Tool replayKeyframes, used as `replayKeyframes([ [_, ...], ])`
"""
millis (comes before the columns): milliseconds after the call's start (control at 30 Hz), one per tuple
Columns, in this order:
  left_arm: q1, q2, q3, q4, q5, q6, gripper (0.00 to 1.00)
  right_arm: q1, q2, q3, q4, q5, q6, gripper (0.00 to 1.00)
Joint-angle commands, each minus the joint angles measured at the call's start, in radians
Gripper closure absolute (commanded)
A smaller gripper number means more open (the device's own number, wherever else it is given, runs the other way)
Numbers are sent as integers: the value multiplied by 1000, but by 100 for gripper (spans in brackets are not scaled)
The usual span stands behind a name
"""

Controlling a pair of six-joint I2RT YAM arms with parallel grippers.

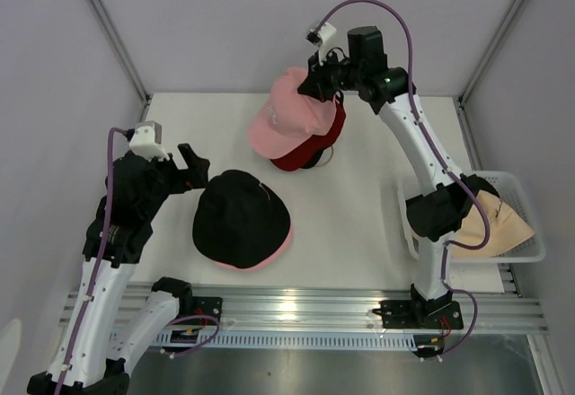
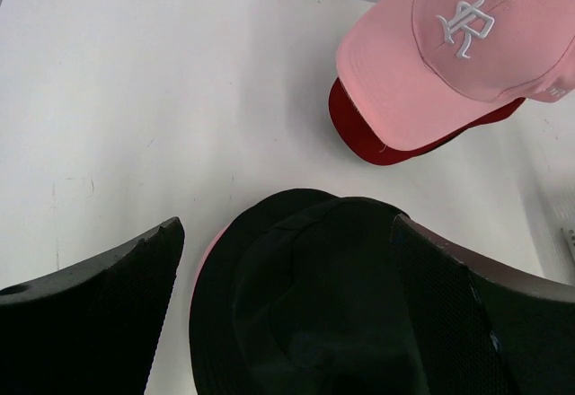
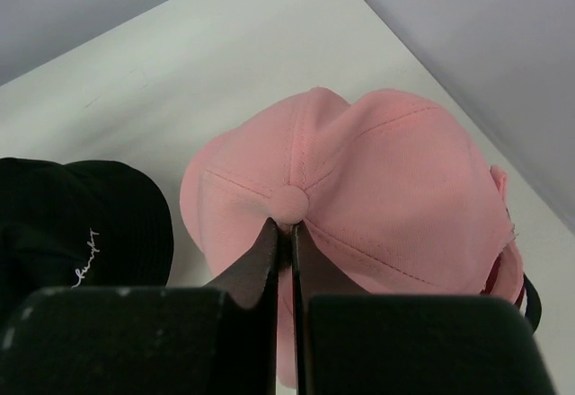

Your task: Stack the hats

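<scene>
Two stacks of hats lie on the white surface [image 1: 359, 224], one cap pinched at its crown.
At the far middle, the pink baseball cap [image 3: 359, 197], with white embroidery on its front, sits tilted atop a red cap [image 2: 359, 135]. The right hand [image 3: 286, 226] has its fingers pressed together on the crown fabric just beside the top button. Nearer, a black bucket hat [image 1: 241, 218] lies on a pink bucket hat [image 1: 269, 256] whose rim peeks out. The left hand [image 2: 286, 233] hangs spread wide above the black hat's left side.
</scene>
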Motion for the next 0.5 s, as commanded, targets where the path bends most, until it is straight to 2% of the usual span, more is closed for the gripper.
replayKeyframes([
  [0, 11, -8, 4, 13, -14, 11, 1, -12, -2, 31, 58, -9, -21, 100],
  [100, 11, -10, 1, 15, -15, 12, 0, -9, 19, 50, 72, -9, -38, 100],
  [267, 11, -8, -4, 15, -18, 16, 0, -9, 92, 120, 3, 72, -37, 100],
  [467, 13, 12, -1, 16, -7, 20, 1, -6, 95, 48, -6, 94, -27, 100],
])
